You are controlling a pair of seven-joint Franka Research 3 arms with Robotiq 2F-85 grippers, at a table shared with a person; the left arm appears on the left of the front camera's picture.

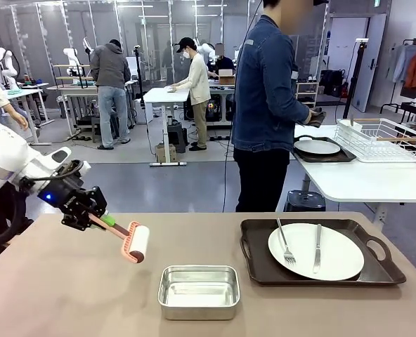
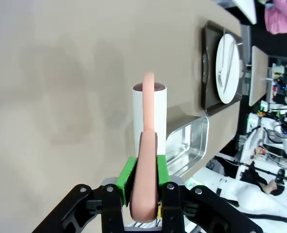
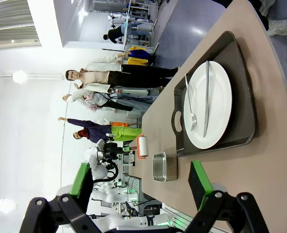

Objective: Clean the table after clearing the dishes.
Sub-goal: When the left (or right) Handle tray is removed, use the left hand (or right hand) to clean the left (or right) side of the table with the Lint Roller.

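The taupe matte bench [image 1: 53, 295] holds a round white plate [image 1: 338, 256] on a dark brown tray [image 1: 257, 270], so clearing looks unfinished. Your left claw [image 1: 99, 217] clamps a pink-handled white roller [image 1: 136, 243]; your right claw [image 3: 139, 180], spread wide, should take that tray.

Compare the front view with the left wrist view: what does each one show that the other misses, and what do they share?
Front, not left wrist: the person standing at the far side, next to a white dish rack.
Left wrist, not front: both green pads of the left tool clamped on the pink handle of the lint roller.
Shared: that roller, the table, the steel pan, and the dark tray carrying a white plate.
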